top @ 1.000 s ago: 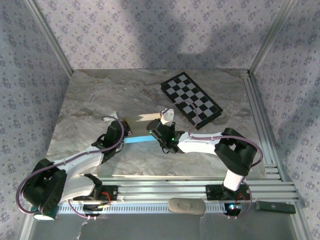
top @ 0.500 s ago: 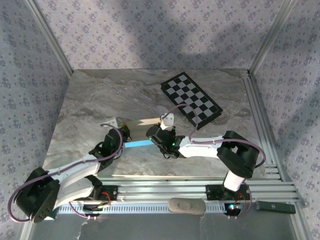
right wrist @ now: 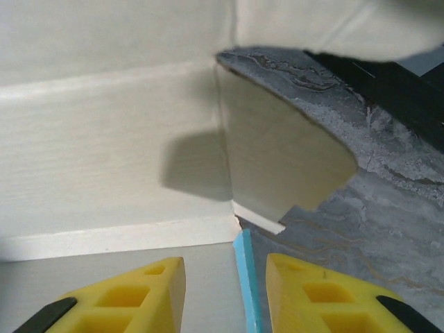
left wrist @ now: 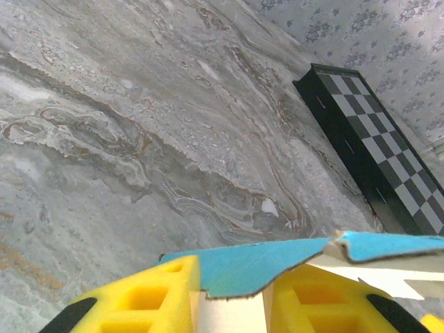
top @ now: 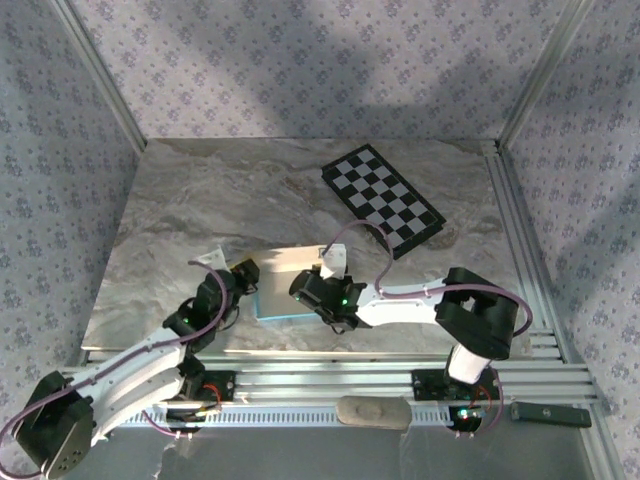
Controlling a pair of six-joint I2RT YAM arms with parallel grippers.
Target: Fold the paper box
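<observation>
The paper box [top: 281,278] is lying near the table's [top: 190,200] front edge, toward 6 o'clock from its middle. Its white face is showing, with a turquoise strip along the near side. The left gripper [top: 243,283] is sitting at the box's 9 o'clock, the right gripper [top: 303,290] at its 3 o'clock. Both pairs of jaws are standing apart, each straddling 1 thin cardboard edge. The checkerboard [top: 383,200] is lying at 1 o'clock from the box.
</observation>
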